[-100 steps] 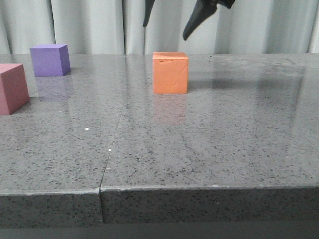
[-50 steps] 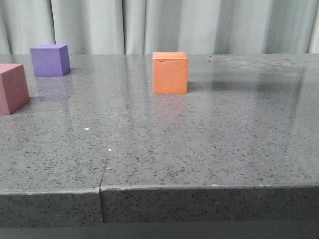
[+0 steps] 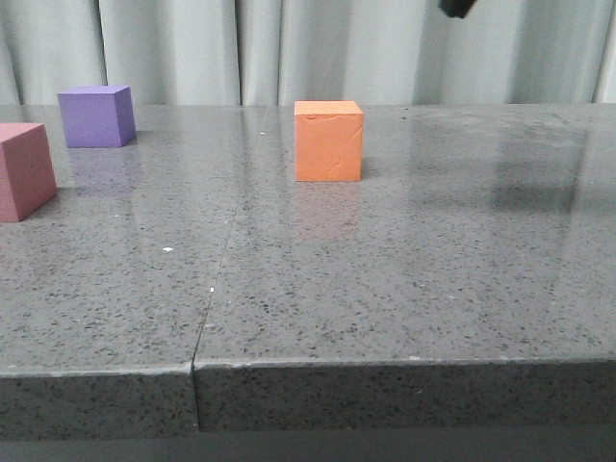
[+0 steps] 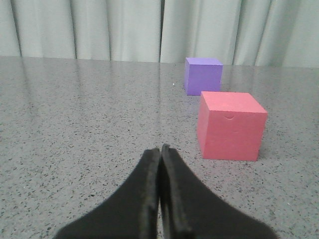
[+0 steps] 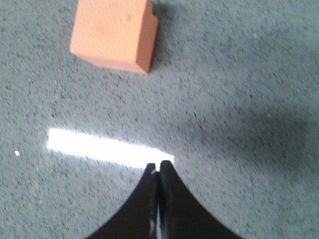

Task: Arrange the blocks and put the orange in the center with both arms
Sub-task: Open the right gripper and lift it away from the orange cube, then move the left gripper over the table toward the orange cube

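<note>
Both hands are clenched on nothing: the right hand (image 5: 158, 167) hangs high over the counter (image 3: 404, 289), well clear of the orange cube (image 3: 328, 141), which stands alone mid-counter, apparently its central spot. Low near the surface, the left hand (image 4: 160, 152) points just beside the pink cube (image 4: 231, 125), with the purple cube (image 4: 203, 75) beyond it, probably ready to arrange those two.

Speckled grey stone table (image 3: 404, 289) before pale pleated curtains (image 3: 192, 48).
</note>
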`<state>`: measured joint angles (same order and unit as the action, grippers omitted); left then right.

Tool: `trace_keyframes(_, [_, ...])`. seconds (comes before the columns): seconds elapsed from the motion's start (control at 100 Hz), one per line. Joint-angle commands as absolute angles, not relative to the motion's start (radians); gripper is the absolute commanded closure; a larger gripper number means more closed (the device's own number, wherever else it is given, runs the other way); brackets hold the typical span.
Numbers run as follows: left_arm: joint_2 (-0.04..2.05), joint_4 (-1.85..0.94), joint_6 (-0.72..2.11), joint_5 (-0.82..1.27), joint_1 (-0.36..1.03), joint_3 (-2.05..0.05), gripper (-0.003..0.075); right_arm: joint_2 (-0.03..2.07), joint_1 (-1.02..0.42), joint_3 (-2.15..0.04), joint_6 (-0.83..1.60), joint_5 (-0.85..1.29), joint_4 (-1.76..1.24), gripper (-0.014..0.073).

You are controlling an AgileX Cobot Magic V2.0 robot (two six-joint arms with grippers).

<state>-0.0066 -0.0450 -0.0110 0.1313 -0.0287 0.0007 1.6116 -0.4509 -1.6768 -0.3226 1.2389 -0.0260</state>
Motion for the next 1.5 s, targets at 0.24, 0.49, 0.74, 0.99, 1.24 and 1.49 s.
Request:
trace_keyframes(0.24, [-0.035,-0.05,-0.009,0.046,-0.022,0.042,0.0741,1.319,-0.448,-1.38,-0.306,1.006,0.0,0.0662])
trace_keyframes(0.49, [-0.035,-0.05,-0.009,0.046,-0.022,0.042,0.0741,1.104,-0.448,-1.111,-0.306,0.792,0.049,0.0662])
trace_keyframes(0.74, [-0.035,-0.05,-0.009,0.041,-0.022,0.042,0.0741,0.889,-0.448,-0.897,-0.306,0.672,0.089,0.0662])
trace_keyframes(0.99, [-0.035,-0.05,-0.009,0.04,-0.022,0.042,0.0741,0.678,-0.448,-0.741,-0.306,0.581,0.088,0.0662])
trace_keyframes(1.24, [-0.035,-0.05,-0.009,0.039,-0.022,0.042,0.0741,0.453,-0.448,-0.622,-0.306,0.56,0.109,0.0662])
trace_keyframes(1.49, [-0.035,-0.055,-0.009,-0.016,-0.022,0.033,0.0741,0.276,-0.448,-0.507,-0.306,0.577,0.128,0.0662])
